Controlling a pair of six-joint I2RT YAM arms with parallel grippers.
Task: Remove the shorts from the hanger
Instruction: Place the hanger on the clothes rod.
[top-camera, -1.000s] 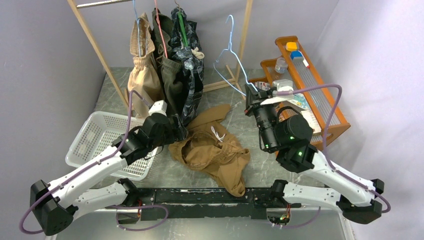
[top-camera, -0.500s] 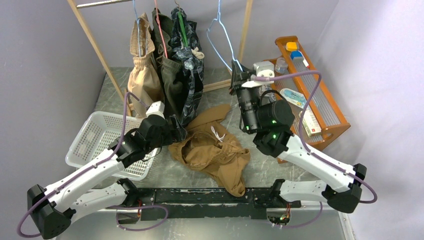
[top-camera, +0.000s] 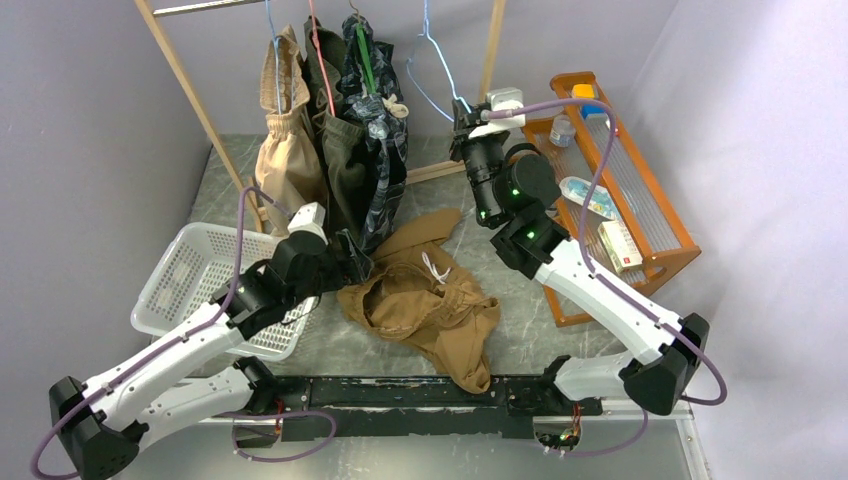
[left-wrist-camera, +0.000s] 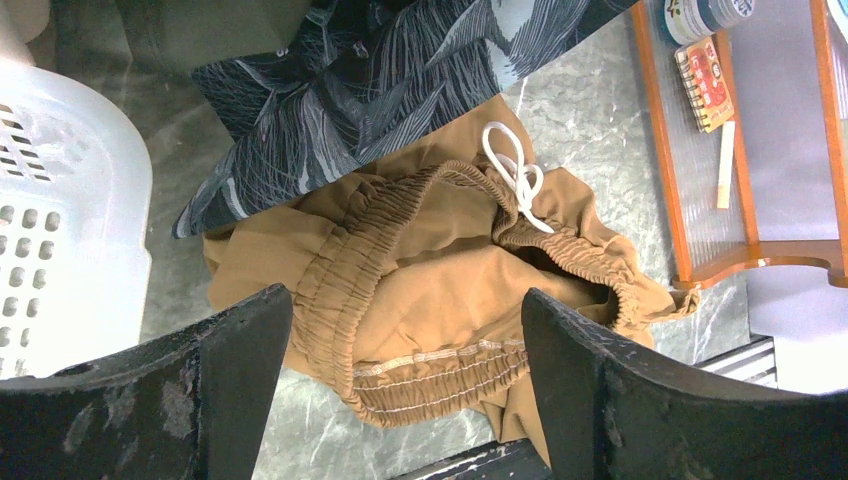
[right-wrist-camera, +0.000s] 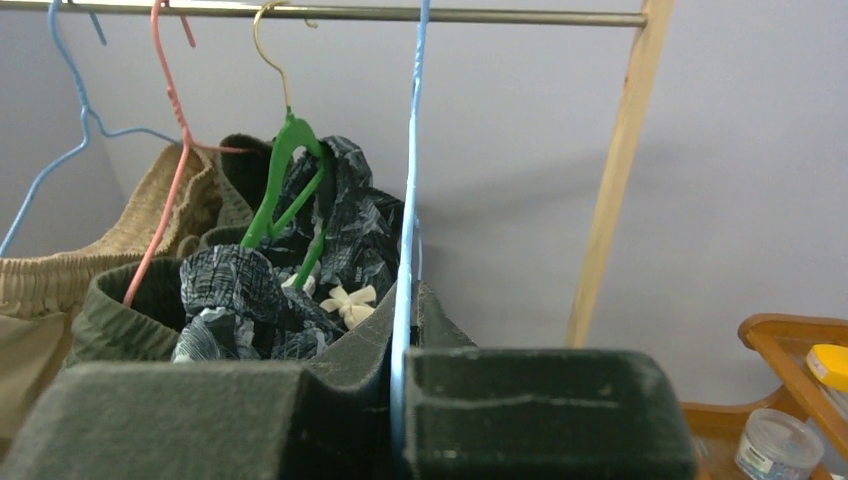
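Observation:
Tan brown shorts (top-camera: 425, 300) lie crumpled on the table, off any hanger; the left wrist view shows their elastic waist and white drawstring (left-wrist-camera: 450, 290). My left gripper (top-camera: 352, 262) hovers open just left of and above them (left-wrist-camera: 405, 330), holding nothing. Beige shorts (top-camera: 285, 150), olive shorts (top-camera: 345, 175) and dark patterned shorts (top-camera: 385, 170) hang from the rail (right-wrist-camera: 500, 16). My right gripper (top-camera: 462, 125) is shut on a bare light-blue hanger (top-camera: 428, 70), its wire (right-wrist-camera: 410, 200) running up to the rail. Whether the hook rests on the rail I cannot tell.
A white perforated basket (top-camera: 185, 275) sits at the left beside my left arm. An orange wooden rack (top-camera: 625, 190) with small items stands at the right. The wooden frame's slanted posts (top-camera: 190, 95) flank the hanging clothes.
My right arm has carried the bare blue hanger up and to the left, toward the rail. The left arm has barely moved and stays open over the tan shorts.

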